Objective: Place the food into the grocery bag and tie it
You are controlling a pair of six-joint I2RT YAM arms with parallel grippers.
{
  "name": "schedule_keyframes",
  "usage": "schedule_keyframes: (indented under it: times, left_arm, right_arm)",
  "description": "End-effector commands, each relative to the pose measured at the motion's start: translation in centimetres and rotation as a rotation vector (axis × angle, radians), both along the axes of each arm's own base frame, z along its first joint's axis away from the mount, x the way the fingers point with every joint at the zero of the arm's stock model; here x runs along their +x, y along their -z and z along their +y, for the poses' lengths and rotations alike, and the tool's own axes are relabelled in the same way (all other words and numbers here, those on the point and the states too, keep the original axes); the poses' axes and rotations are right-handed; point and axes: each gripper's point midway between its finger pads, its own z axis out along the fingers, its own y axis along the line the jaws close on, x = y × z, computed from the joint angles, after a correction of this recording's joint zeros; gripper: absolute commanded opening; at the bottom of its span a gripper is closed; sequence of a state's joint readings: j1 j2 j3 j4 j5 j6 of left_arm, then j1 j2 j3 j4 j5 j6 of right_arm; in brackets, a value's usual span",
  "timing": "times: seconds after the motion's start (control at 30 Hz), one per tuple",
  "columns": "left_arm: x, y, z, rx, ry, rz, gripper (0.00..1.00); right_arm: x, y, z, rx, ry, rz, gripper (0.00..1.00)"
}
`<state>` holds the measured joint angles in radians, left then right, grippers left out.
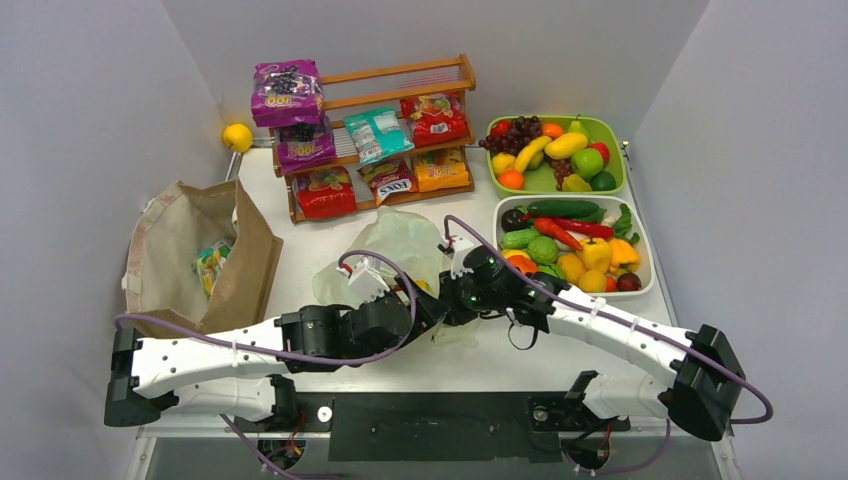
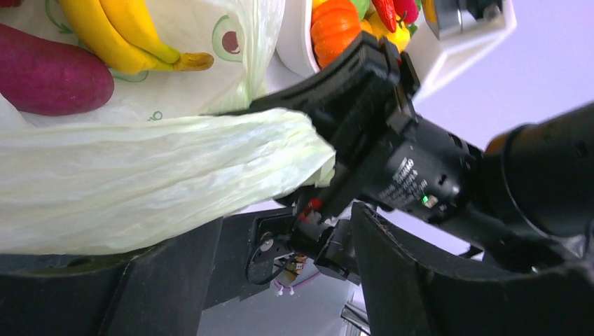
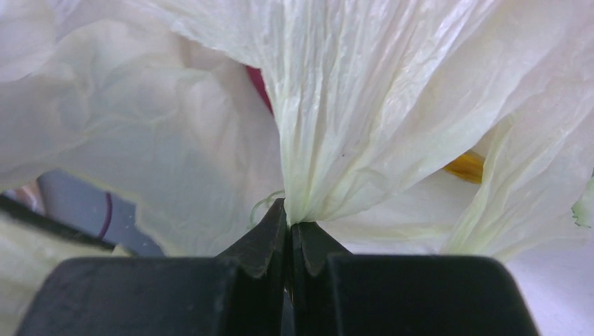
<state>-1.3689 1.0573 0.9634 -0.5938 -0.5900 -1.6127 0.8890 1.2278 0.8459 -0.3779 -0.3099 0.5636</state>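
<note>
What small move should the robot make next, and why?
Probably close the left gripper on the stretched strip of grocery bag by its open fingers: the right gripper already pinches gathered plastic, so tying needs a second hold.

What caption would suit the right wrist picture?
Right gripper pinching a gathered fold of the pale green grocery bag.

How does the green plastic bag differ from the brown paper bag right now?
The plastic bag is thin, translucent and sits mid-table; the paper bag is opaque brown, at the left side. The right gripper pinches the plastic bag's gathered film; nothing touches the paper bag. Both have items inside.
</note>
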Motion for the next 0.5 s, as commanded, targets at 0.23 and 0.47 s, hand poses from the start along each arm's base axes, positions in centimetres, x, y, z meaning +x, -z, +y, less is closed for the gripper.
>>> schedule_keyframes:
  times: [0.23, 0.47]
  left_arm:
    - [1.0, -2.8, 2.8, -0.044, -0.051, -0.076, 0.62]
    - [1.4, -3.7, 6.5, -0.102, -0.112, -0.122, 0.55]
  right_arm:
    - [-2.1, -9.6, 3.6, 0.327, -0.058, -0.022, 0.00]
    - [-1.7, -14.2, 5.9, 0.454, -0.078, -0.022, 0.00]
